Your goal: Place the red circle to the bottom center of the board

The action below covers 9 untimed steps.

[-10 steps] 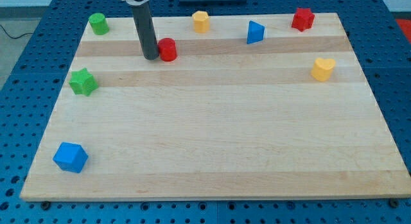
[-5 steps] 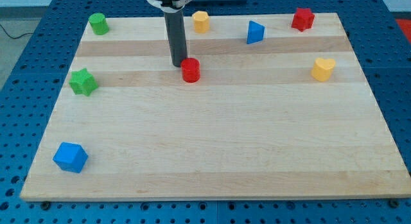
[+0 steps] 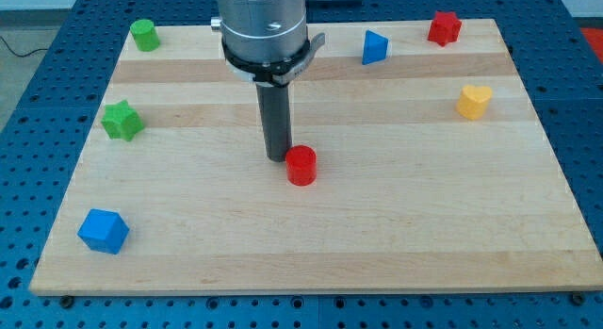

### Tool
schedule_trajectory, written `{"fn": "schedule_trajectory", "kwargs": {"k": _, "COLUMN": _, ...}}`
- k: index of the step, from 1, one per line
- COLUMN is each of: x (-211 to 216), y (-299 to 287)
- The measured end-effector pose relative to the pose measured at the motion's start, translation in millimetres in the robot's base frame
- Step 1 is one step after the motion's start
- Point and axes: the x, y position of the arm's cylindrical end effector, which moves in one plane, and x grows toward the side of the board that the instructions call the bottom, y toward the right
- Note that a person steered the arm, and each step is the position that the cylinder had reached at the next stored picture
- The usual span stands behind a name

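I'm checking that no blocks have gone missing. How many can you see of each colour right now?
Red: 2, the red circle and a red block
Green: 2, a green star and a green block
Blue: 2, a blue cube and a blue triangle
Yellow: 1, a yellow heart
Total: 7

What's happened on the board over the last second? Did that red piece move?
Yes. My tip has pushed the red circle from near the view's top left down and rightward to about the board's middle; the tip sits just up-left of it. The arm's body now hides the yellow block at the top. The other blocks stayed put.
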Motion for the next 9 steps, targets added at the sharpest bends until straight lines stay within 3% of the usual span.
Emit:
{"fn": "schedule_trajectory", "kwargs": {"k": 1, "x": -25.5, "y": 10.4}}
{"fn": "schedule_trajectory", "kwargs": {"k": 4, "x": 53.6, "y": 15.3}}
{"fn": "schedule_trajectory", "kwargs": {"k": 5, "x": 46.1, "y": 15.3}}
{"fn": "schedule_trajectory", "kwargs": {"k": 8, "x": 118.4, "y": 15.3}}
{"fn": "schedule_trajectory", "kwargs": {"k": 9, "x": 122.3, "y": 15.3}}
